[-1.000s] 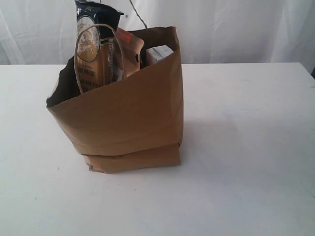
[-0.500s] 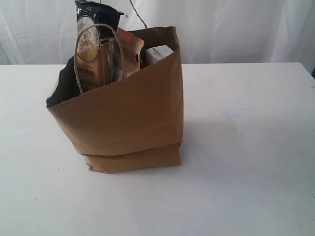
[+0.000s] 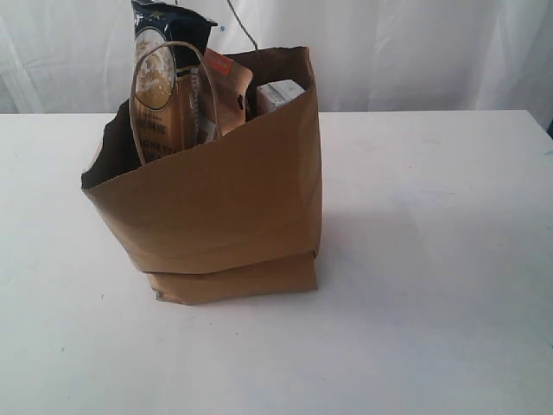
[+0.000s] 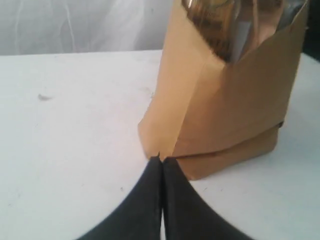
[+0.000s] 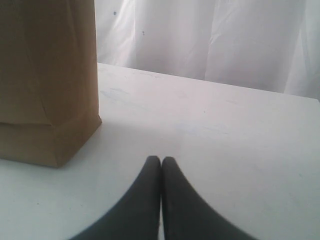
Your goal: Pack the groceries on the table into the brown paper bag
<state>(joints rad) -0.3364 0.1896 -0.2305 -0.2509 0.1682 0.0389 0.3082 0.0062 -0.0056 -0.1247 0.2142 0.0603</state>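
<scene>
Nearest the lens in each wrist view, we see the left hand (image 4: 161, 159) and the right hand (image 5: 160, 159), each with its dark fingers pressed flat together and gripping nothing. Both hang low over the white worktop (image 3: 432, 303). In the left wrist view the closed tips line up with a lower corner of the brown paper bag (image 3: 225, 199); we cannot tell whether they touch the paper. The right hand sits apart from the bag, with bare worktop between its tips and the bag's folded base.

Further in, the bag stands upright on the worktop, left of centre in the exterior view. Its base is folded under in a creased band, and its front wall sags down towards the left, so the mouth gapes open. Rising above the rim, a spaghetti packet (image 3: 160, 78) stands tall at the left, dark at the top with a clear window of pale pasta. A twisted paper handle loop (image 3: 173, 43) arches in front of it. Just right of the packet leans a brown pouch (image 3: 229, 91). Right of that, the top of a white carton (image 3: 278, 95) shows against the bag's right wall. What lies deeper in the bag is hidden. Behind everything hangs a white curtain (image 3: 415, 52).
</scene>
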